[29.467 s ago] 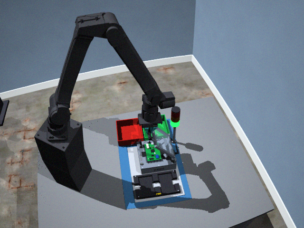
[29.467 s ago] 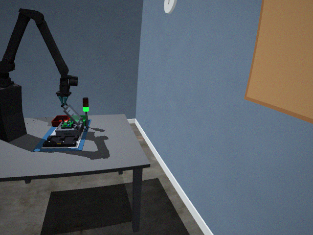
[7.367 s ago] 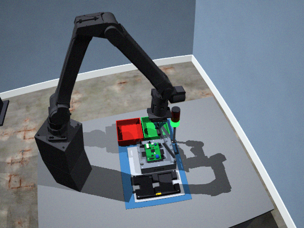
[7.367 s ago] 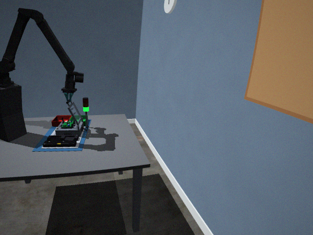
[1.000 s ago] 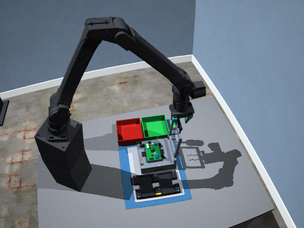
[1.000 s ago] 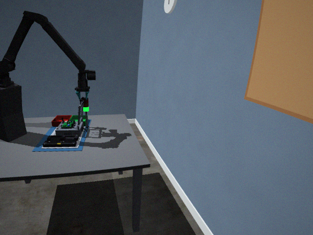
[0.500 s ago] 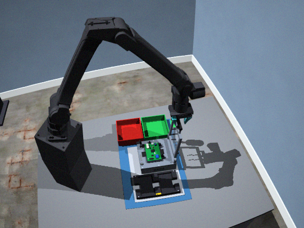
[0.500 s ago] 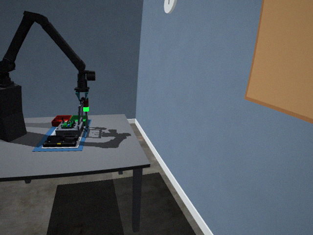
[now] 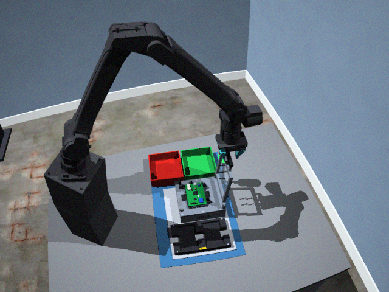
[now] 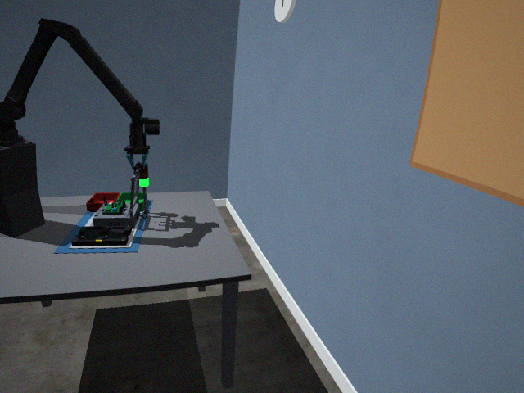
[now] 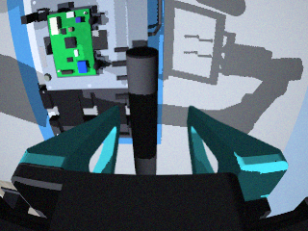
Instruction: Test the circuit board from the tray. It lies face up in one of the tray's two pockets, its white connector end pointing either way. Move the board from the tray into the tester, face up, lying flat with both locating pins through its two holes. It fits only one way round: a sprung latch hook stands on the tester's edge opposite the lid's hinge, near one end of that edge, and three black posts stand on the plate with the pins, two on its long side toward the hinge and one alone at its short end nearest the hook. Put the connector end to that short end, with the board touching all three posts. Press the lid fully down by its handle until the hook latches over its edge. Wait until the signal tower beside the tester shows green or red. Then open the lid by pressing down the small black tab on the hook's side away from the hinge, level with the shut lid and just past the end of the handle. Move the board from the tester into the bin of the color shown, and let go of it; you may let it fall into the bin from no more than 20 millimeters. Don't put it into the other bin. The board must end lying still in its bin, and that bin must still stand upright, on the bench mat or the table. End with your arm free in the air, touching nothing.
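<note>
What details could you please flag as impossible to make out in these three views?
- Latch hook and release tab: too small in the top and exterior views; not identifiable in the wrist view.
- Locating pins and posts around the board: too small everywhere.
- Signal tower: its base is hidden behind the raised lid in the exterior view.
- Green bin: cut off by the wrist view's top edge.
</note>
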Robot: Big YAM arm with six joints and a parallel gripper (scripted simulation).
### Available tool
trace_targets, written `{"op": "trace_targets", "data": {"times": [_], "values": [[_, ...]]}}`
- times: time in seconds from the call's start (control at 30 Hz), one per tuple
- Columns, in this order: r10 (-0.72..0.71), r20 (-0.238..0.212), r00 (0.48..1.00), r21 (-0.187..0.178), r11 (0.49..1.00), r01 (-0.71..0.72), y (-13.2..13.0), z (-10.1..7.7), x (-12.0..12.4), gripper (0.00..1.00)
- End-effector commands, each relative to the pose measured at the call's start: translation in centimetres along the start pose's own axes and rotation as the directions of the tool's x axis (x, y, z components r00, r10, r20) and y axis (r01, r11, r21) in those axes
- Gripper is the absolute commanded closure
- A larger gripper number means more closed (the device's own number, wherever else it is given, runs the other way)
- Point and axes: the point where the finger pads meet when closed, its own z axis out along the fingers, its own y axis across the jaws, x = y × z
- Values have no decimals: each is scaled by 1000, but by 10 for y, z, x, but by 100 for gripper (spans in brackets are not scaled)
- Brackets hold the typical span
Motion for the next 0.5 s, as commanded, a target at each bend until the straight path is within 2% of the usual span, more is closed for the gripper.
{"op": "trace_targets", "data": {"times": [0.0, 0.07, 0.1, 0.13, 0.27, 0.47], "values": [[-7, 3, 1000, 10, 1000, 7, -10, -6, -3, 52], [-7, 3, 1000, 10, 1000, 7, -10, -6, -3, 52], [-4, 6, 1000, 37, 999, 4, -16, -18, -4, 52], [-4, 8, 1000, 46, 999, 3, -18, -28, -4, 52], [-1, 10, 1000, 48, 999, 1, -18, -42, -8, 52], [2, 13, 1000, 70, 998, -3, -28, -76, -9, 52]]}}
